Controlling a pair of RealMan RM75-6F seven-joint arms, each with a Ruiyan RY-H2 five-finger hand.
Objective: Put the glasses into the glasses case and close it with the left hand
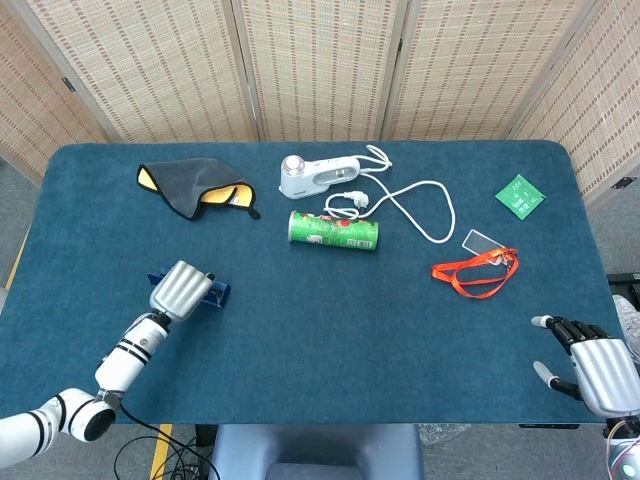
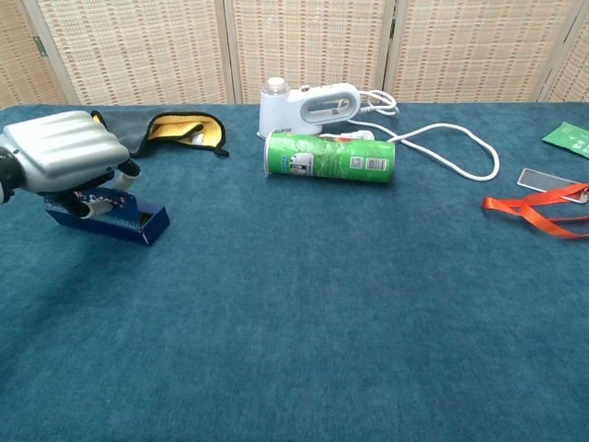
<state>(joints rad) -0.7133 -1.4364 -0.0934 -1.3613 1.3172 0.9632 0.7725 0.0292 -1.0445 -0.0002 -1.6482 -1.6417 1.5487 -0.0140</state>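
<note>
A dark blue glasses case [image 2: 115, 219] lies near the table's left edge, and only its two ends show in the head view. My left hand [image 2: 63, 162] [image 1: 181, 287] lies over the case's top, with fingers curled down around the lid and the thumb at the front wall. The lid looks partly open, tilted up over the case. The glasses are hidden. My right hand [image 1: 592, 364] hovers at the table's front right corner with fingers spread and holds nothing.
A grey and yellow cloth [image 2: 158, 129] lies behind the case. A green can [image 2: 329, 157] lies on its side mid-table, with a white appliance [image 2: 304, 107] and its cord [image 2: 451, 147] behind. An orange lanyard [image 2: 538, 208] and a green card [image 1: 520, 194] are at the right.
</note>
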